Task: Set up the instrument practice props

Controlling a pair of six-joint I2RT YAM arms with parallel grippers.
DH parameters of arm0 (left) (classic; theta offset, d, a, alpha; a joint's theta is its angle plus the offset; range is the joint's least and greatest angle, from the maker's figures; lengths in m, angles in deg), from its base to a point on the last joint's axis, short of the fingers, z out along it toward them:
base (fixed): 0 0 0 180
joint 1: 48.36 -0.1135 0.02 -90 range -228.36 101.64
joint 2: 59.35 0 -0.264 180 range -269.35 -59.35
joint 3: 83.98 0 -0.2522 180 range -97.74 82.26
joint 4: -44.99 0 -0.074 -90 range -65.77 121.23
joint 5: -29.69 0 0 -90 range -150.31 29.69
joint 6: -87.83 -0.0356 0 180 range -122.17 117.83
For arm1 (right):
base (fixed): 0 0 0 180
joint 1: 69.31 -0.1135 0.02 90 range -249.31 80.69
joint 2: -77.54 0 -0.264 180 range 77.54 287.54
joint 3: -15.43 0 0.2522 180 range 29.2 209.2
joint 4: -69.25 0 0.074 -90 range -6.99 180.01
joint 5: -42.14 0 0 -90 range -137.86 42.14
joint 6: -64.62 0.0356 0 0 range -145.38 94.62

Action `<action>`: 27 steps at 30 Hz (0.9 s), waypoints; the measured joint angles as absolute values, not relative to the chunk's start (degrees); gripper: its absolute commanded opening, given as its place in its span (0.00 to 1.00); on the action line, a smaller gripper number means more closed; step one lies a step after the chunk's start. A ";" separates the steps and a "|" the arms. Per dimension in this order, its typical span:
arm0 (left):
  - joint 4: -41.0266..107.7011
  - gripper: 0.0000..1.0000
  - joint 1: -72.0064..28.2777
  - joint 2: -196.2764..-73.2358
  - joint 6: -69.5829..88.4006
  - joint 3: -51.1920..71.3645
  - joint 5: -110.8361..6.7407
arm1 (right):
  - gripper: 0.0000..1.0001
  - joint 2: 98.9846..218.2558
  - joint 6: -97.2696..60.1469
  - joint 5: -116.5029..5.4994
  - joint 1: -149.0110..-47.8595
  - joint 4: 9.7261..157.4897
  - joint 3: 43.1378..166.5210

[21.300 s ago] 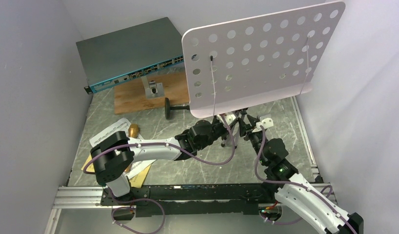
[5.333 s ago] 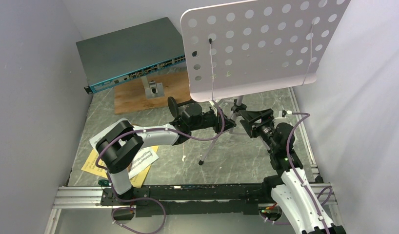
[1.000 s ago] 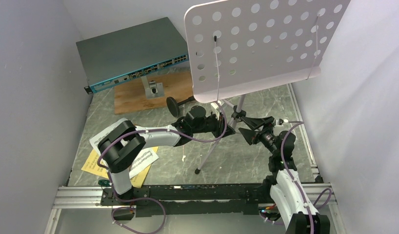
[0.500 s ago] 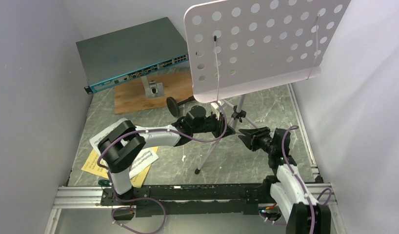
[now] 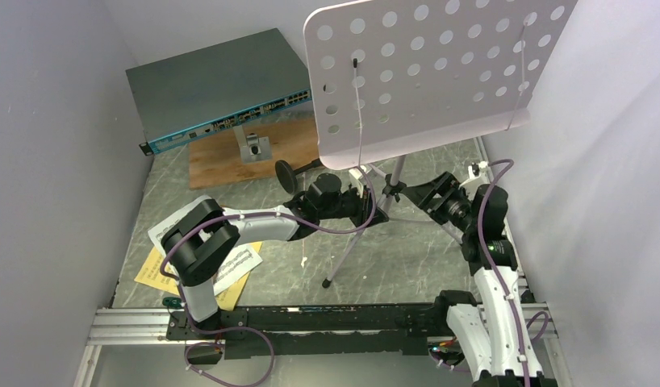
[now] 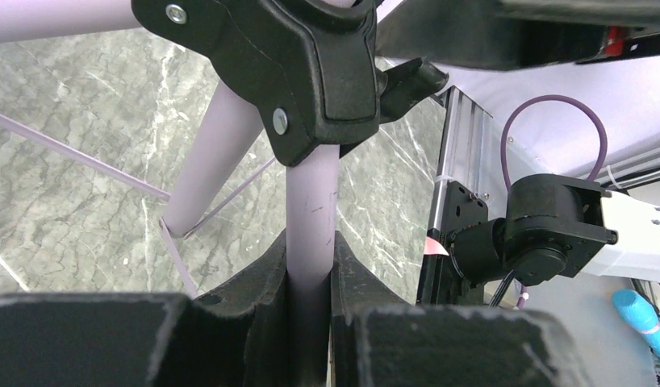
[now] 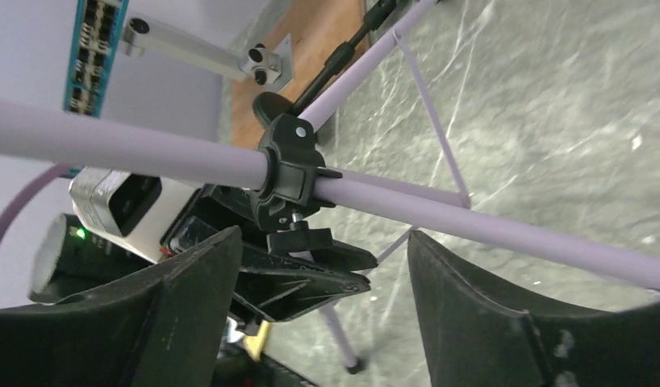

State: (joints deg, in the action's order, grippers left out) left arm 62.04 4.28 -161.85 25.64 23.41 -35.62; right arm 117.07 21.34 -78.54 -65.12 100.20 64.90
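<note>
The pale lilac perforated music stand [image 5: 428,76] stands on its tripod legs at the back right. My left gripper [image 5: 372,213] is shut on one lilac tube of the stand [image 6: 312,201], just below its black collar [image 6: 311,64]. My right gripper [image 5: 430,193] is open and empty beside the stand's pole [image 7: 141,147], its jaws wide apart [image 7: 323,240]. White and yellow music sheets [image 5: 236,264] lie at the front left, partly under the left arm. The black round-based mic stand [image 5: 286,174] lies by the board. The gold microphone is hidden.
A flat grey network switch [image 5: 214,85] sits at the back left. In front of it is a wooden board [image 5: 218,161] with a metal block [image 5: 252,147]. Pale walls close in on both sides. A metal rail [image 5: 311,316] runs along the near edge.
My right gripper has swung back toward the stand's pole, still open. The left gripper has moved lower and turned, still shut on the stand.
</note>
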 measured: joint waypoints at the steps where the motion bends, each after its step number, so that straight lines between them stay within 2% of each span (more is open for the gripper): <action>1: 61.95 0.14 4.28 -161.80 25.64 23.41 -35.67 | 0.81 116.56 19.27 -78.19 -65.12 101.08 65.64; 6: 60.64 0.33 4.28 -161.56 26.28 23.06 -36.15 | 0.82 116.00 10.85 -75.74 -65.12 105.30 68.09; 11: 52.77 0.51 4.67 -161.52 28.61 23.65 -36.19 | 0.82 118.38 7.64 -74.95 -65.12 106.80 68.46; 17: 52.25 0.62 3.86 -161.04 30.47 24.11 -36.17 | 0.85 119.17 5.69 -74.95 -65.12 107.04 68.53; 22: 52.05 0.63 3.03 -159.09 31.61 25.61 -36.19 | 0.87 119.56 3.64 -74.91 -65.12 107.22 69.25; 27: 50.65 0.54 2.60 -157.96 31.70 26.12 -36.15 | 0.82 119.87 3.01 -74.80 -65.12 107.18 69.69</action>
State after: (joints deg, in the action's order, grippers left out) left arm 50.65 2.60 -157.96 31.70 26.12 -36.15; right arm 119.87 3.01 -74.80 -65.12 107.18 69.69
